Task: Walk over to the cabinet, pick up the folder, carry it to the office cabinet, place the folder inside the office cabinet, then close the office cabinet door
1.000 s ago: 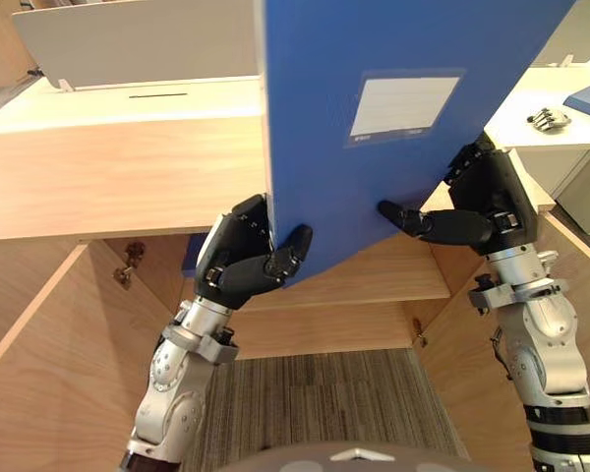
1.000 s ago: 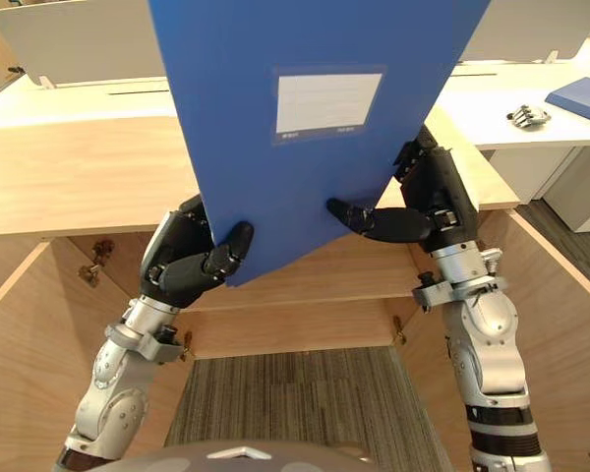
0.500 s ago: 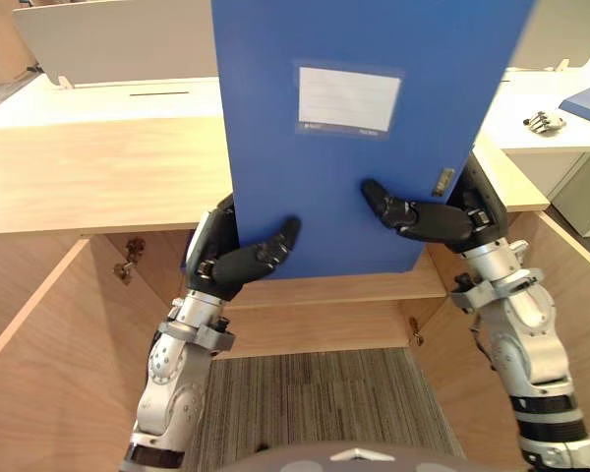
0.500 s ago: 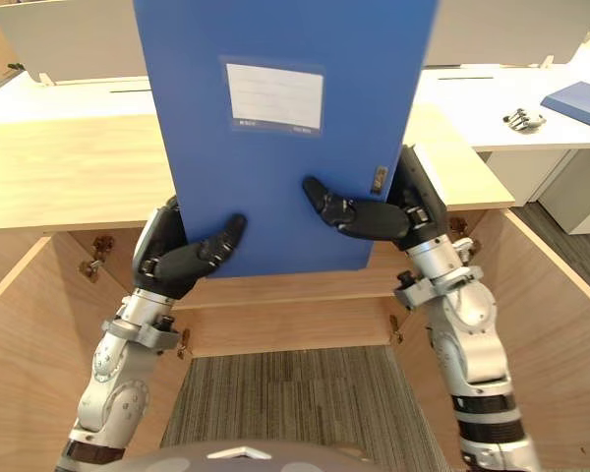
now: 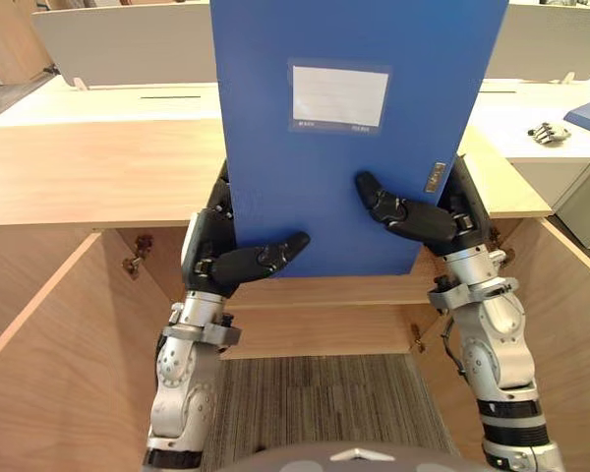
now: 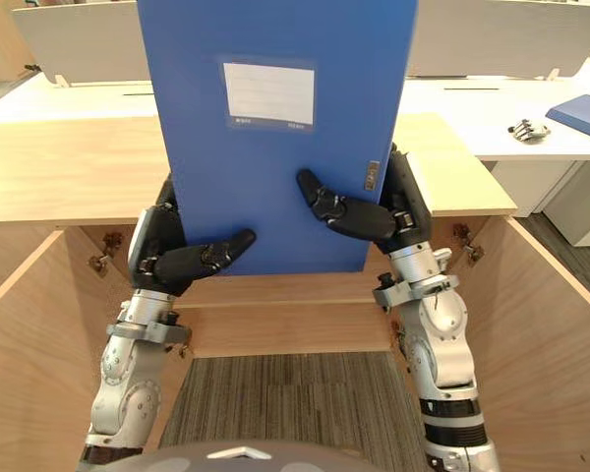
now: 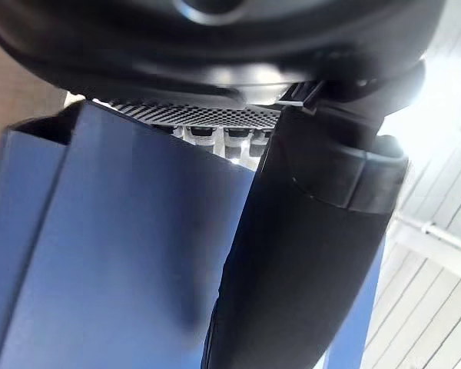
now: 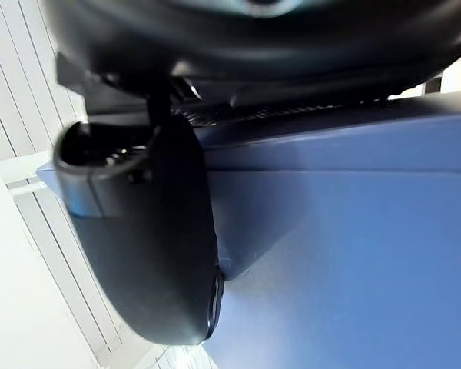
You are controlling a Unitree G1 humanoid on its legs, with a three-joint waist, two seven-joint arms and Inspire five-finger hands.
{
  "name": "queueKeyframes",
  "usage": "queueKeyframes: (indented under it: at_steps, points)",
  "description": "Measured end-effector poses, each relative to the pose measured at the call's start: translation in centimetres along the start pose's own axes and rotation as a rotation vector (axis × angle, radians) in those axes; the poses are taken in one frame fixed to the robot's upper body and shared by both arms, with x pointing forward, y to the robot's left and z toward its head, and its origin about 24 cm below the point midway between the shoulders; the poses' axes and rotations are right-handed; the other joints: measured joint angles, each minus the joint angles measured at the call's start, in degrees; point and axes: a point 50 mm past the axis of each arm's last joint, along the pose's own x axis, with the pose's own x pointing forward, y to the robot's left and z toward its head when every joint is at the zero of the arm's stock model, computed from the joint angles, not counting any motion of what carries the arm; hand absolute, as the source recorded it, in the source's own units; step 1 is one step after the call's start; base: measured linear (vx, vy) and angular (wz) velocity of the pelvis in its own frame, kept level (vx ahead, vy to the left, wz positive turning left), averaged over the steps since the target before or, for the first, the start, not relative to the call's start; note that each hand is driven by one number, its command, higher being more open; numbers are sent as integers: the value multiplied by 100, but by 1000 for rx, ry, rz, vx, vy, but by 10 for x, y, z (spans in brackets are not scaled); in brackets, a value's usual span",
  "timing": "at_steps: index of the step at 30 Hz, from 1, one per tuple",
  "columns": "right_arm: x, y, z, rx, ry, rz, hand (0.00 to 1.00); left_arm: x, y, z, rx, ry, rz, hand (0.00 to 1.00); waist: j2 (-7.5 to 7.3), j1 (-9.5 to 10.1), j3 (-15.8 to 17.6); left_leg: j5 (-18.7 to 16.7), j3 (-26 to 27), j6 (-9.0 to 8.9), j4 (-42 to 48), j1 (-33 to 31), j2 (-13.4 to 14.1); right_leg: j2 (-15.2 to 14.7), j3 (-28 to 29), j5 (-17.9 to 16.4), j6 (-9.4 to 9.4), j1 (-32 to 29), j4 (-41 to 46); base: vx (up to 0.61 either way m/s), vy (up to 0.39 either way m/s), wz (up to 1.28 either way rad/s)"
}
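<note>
Two dark hands of mine are around a blue folder (image 5: 354,157) upright in front of me, its broad face turned toward my head. My left hand (image 5: 221,261) is open around the folder's lower left corner, fingers behind it and left thumb (image 5: 270,256) reaching across the front. My right hand (image 5: 428,218) clamps the right edge a little higher, fingers behind and right thumb (image 5: 379,202) stretched over the front face. The left wrist view shows the left thumb standing off the blue surface (image 7: 107,254), and the right wrist view shows the right hand's grip on the other side.

A white label (image 5: 339,96) sits on the upper part of the folder, and a small metal clasp (image 5: 436,177) is on its right edge, just above my right hand.

Behind and below the folder is a light wooden cabinet (image 5: 98,172). Its left door (image 5: 49,344) and right door (image 5: 570,324) stand swung open toward me, with a shelf (image 5: 324,292) visible under the folder's bottom edge. Grey striped carpet (image 5: 324,403) lies between the doors. A white desk (image 5: 531,113) stands beyond, to the right.
</note>
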Motion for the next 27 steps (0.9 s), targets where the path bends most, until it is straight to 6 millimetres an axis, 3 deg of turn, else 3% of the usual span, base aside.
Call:
queueKeyframes:
  at_steps: [3,7,16,20,27]
  points:
    - [-6,0,-4,15,18,-21,0,-1,8,13,24,-75,88,100,-4,4,-3,22,-83,-10,0,-37,5,1,-89,-5,-5,4,-4,-17,-12,14]
    - [-12,-5,-6,27,22,-91,0,-19,38,36,112,-185,336,100,-3,6,-5,42,-194,-25,0,-83,11,7,-193,-4,-5,39,-35,-5,-14,13]
    - [-20,-13,-3,35,5,-189,0,-69,74,46,214,-159,656,100,-27,113,-18,62,-413,-27,0,-150,8,8,-419,-33,-20,124,-83,-12,-9,13]
    - [-23,-9,-5,55,7,-198,0,-85,83,34,216,-83,724,100,-29,165,-16,86,-523,-30,0,-209,1,4,-539,-51,-17,126,-81,-17,-13,16]
    - [-23,-7,-7,63,14,-203,0,-116,93,-13,150,183,821,100,-85,259,18,112,-604,-35,0,-261,-1,3,-616,-66,-24,113,-81,-19,-2,6]
